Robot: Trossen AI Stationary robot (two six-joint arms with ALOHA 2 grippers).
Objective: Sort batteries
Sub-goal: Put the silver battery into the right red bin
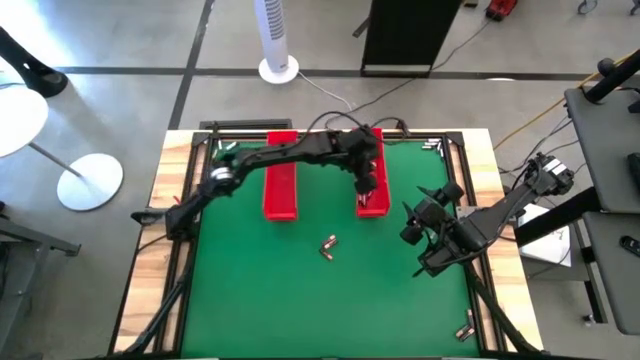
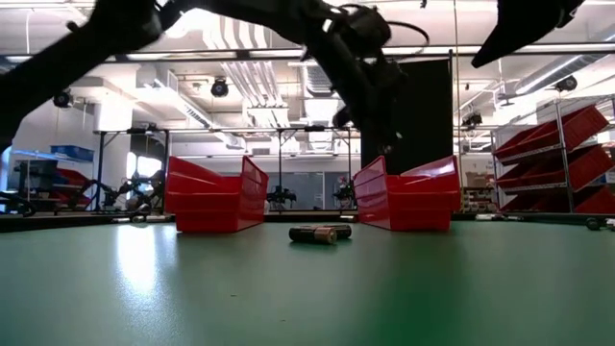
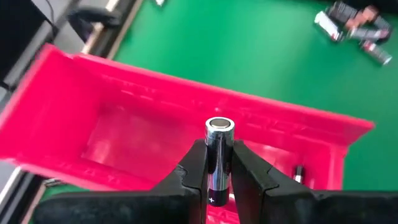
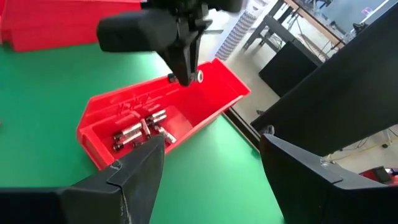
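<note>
My left gripper (image 1: pixel 368 186) hangs over the right red tray (image 1: pixel 373 207), shut on a dark battery with a silvery end (image 3: pixel 219 134). That tray (image 4: pixel 217 93) has several batteries (image 4: pixel 142 130) lying at its near end. The left red tray (image 1: pixel 282 180) stands beside it. A few loose batteries (image 1: pixel 328 246) lie on the green mat in front of the trays; they also show in the low view (image 2: pixel 321 234). My right gripper (image 4: pixel 211 162) waits open at the table's right side (image 1: pixel 412 228), with nothing between its fingers. My left gripper pinches the battery's dark body (image 3: pixel 215 171) between its two fingers (image 3: pixel 193 165). The fingers slant down from the table's left side. The battery's silvery end (image 3: pixel 219 124) sticks out past the fingertips. It hangs clear above the inside of the right red tray.
Both trays stand on the far half of the green mat (image 1: pixel 250 290), their long sides running near to far. A black frame borders the mat. A few more batteries (image 1: pixel 465 328) lie on the mat at the near right corner.
</note>
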